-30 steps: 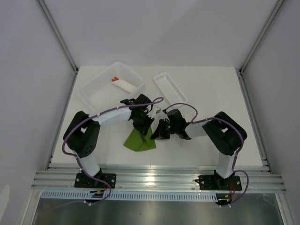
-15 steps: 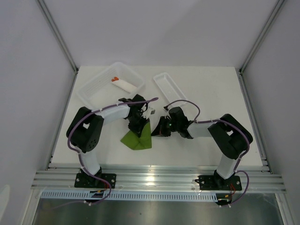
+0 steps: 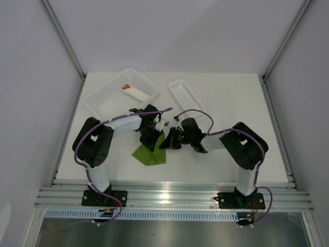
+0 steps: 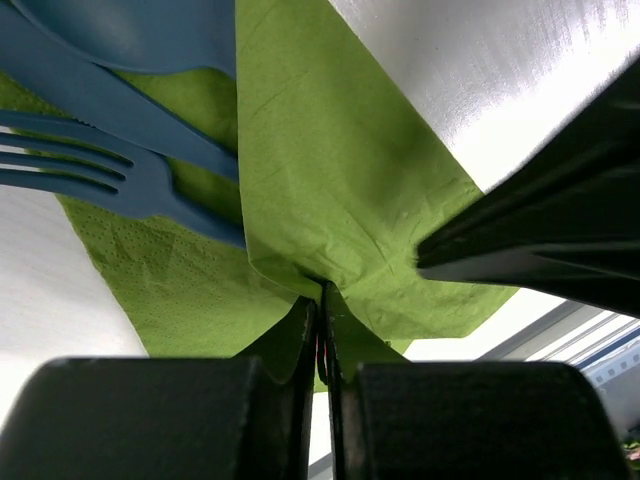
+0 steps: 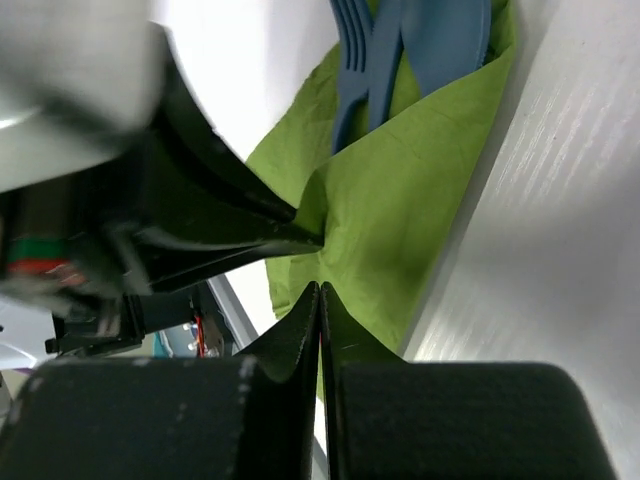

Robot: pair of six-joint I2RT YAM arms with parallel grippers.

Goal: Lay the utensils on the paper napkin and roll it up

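The olive-green paper napkin (image 3: 152, 155) lies at the table's near middle, one flap folded over itself (image 4: 340, 190). The dark blue utensils, a fork (image 4: 85, 170), a knife (image 4: 120, 105) and a spoon bowl (image 4: 140, 30), lie on it, partly under the flap; they also show in the right wrist view (image 5: 400, 50). My left gripper (image 4: 322, 292) is shut on a pinched fold of the napkin. My right gripper (image 5: 319, 288) is shut, its tips above the napkin (image 5: 400, 200) just beside the left fingers (image 5: 250, 240). In the top view both grippers (image 3: 150, 139) (image 3: 167, 142) meet over the napkin.
A clear plastic bin (image 3: 103, 103) at the back left holds a white paper roll with orange tips (image 3: 136, 93). A smaller clear tray (image 3: 186, 96) stands at the back middle. The table's near edge and a metal rail (image 3: 169, 195) run just in front of the napkin.
My right gripper has risen a little over the napkin beside the left gripper. My left gripper shifted a little left and nearer with the napkin, whose flap now lies folded further over.
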